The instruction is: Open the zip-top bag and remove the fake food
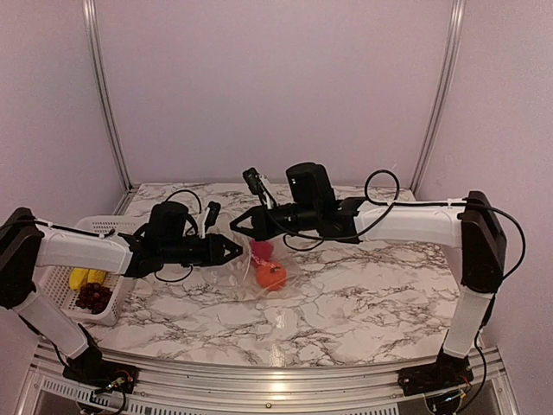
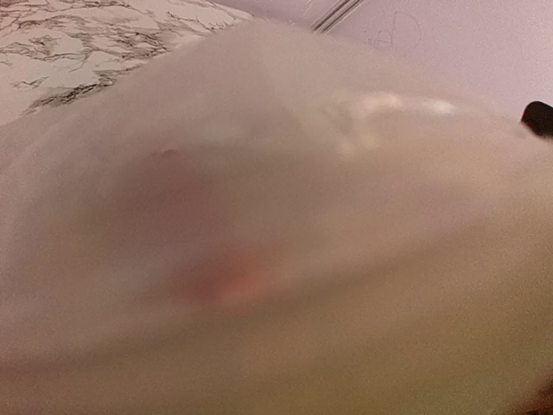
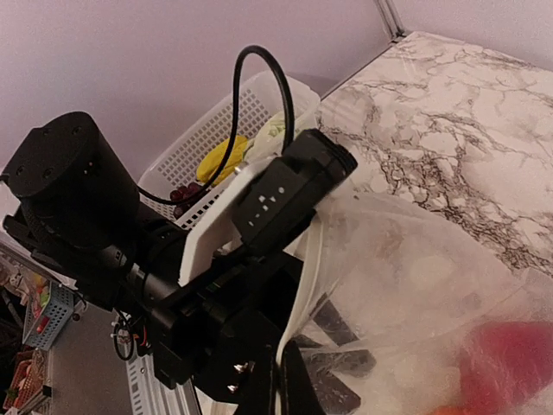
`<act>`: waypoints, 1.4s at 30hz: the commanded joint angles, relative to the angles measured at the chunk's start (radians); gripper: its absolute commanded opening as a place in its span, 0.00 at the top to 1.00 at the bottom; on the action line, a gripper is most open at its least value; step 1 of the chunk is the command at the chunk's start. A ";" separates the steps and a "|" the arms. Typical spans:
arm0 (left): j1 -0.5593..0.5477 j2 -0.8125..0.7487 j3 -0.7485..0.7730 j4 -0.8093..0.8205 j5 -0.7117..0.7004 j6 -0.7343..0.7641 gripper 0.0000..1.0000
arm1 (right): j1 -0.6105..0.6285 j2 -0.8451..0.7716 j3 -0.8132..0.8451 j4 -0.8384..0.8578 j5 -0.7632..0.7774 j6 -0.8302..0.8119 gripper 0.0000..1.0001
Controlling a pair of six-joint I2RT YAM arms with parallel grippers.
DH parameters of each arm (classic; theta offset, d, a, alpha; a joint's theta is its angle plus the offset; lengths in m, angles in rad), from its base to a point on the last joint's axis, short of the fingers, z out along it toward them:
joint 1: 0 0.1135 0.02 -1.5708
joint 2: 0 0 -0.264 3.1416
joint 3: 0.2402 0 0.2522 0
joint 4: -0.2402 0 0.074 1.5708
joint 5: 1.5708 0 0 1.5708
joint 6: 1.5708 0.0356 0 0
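Note:
The clear zip-top bag (image 1: 259, 270) hangs just above the marble table between my two grippers. Inside it are a red round piece (image 1: 262, 251) and a small orange piece (image 1: 271, 276). My left gripper (image 1: 235, 251) is part open around the bag's left edge. Its wrist view is filled by blurred bag film (image 2: 276, 216), with a reddish blur behind it. My right gripper (image 1: 238, 223) is shut on the bag's white zip strip (image 3: 304, 285), which shows between its fingertips (image 3: 298, 393). The red piece (image 3: 510, 363) shows through the plastic.
A white lattice basket (image 1: 60, 281) stands at the table's left edge. It holds the yellow banana (image 1: 86, 277), the dark grape bunch (image 1: 93, 296) and a cream lump (image 3: 272, 130). The left arm's wrist camera (image 3: 276, 199) is close in front of my right gripper.

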 commanded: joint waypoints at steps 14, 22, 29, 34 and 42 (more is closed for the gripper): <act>0.001 0.155 0.023 0.075 -0.002 -0.055 0.67 | -0.130 -0.151 -0.183 0.043 -0.018 0.032 0.59; -0.002 0.169 -0.002 0.139 0.052 -0.056 0.63 | -0.220 -0.206 -0.348 -0.056 0.028 -0.034 0.45; -0.014 0.199 -0.003 0.155 0.079 -0.047 0.60 | -0.234 -0.133 -0.418 -0.050 -0.045 -0.047 0.43; -0.022 0.222 -0.008 0.164 0.085 -0.046 0.57 | -0.235 -0.104 -0.456 -0.044 -0.071 -0.049 0.44; -0.051 0.291 0.003 0.210 0.114 -0.056 0.57 | -0.235 -0.090 -0.530 0.012 -0.090 -0.020 0.68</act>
